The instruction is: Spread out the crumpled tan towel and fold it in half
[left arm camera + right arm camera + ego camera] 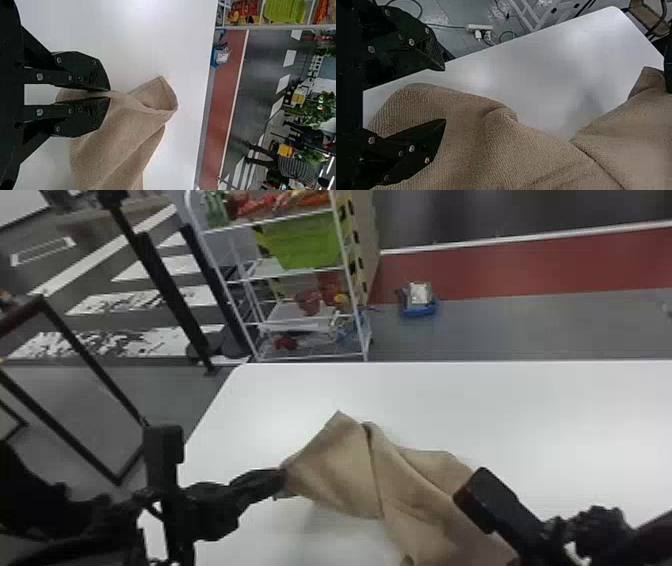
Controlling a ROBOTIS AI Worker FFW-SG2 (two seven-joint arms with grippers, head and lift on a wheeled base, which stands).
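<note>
You're spreading: your left black two-fingered gripper (109,94) clasps the crumpled tan fabric towel (115,142) — next, clamp its near-right edge with your released right black two-fingered gripper (445,95).

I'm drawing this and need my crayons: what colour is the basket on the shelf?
Bright green; the basket shows best in the head view.

The towel (340,470) in the left claw (282,481) is of rough, matt cloth; the table (520,405) below this claw looks smooth, slightly glossy
</note>
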